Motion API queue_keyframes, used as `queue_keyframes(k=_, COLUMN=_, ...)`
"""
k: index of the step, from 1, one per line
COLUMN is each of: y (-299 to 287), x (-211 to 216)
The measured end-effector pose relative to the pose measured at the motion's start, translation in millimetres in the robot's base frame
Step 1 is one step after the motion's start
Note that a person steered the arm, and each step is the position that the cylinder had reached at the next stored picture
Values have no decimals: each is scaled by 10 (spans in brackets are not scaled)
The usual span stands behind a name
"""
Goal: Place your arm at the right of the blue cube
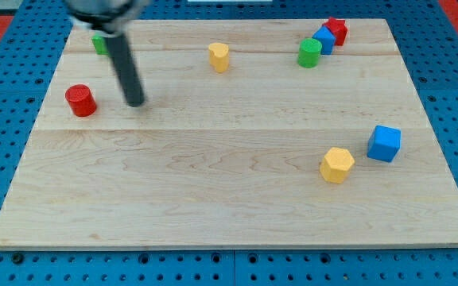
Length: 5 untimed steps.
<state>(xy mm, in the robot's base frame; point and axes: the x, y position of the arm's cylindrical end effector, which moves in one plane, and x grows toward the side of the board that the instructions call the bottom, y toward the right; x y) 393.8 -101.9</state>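
My tip [137, 102] is moving low over the board [213, 183] at the view's left, just right of the red cylinder [80, 101]. The blue cube [384, 144] sits far right, near the yellow block [337, 164]. The rod has no jaws.

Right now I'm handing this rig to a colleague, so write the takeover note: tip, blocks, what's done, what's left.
My tip is moving low over the board at the view's upper left, just right of the red cylinder, touching no block.
The blue cube sits at the view's right, beside the yellow hexagonal block on its lower left.
Done: nothing yet; the tip is far left of the cube.
Left: cross the board and stop in the bare strip on the cube's right, probably passing above it to avoid nudging either block.
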Motion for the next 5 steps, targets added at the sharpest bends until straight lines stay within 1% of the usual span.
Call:
queue_keyframes(k=2, y=2416, x=124)
queue_keyframes(k=3, y=3506, x=419)
queue_keyframes(k=4, y=4025, x=973)
queue_keyframes(k=5, y=3498, x=976)
